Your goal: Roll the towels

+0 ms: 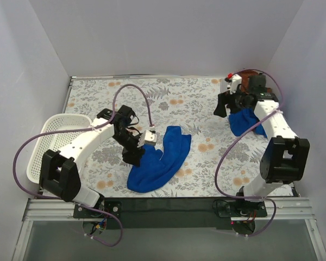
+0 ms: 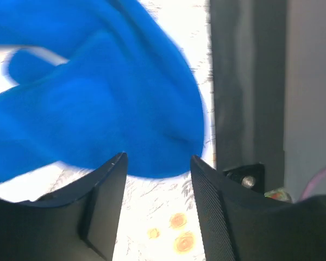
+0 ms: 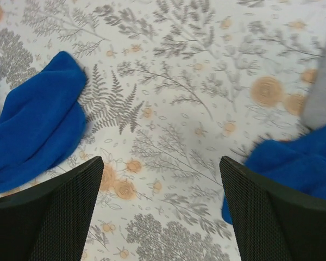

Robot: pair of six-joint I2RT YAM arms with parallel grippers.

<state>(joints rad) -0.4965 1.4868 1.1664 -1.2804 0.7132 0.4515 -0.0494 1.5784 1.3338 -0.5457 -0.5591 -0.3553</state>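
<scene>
Nothing rolled yet: middle towel (image 1: 162, 157) crumpled, right towel (image 1: 242, 123) bunched. My left claw (image 2: 157, 163) and right claw (image 3: 160, 163) gape wide, empty.

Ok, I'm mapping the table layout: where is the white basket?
In the top view, the white basket sits at the left edge, just outside the left arm, well left of the middle blue towel.

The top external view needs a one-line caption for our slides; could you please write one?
Both arms' jaws open: left arm at a crumpled blue towel, right arm by a second blue towel.
</scene>
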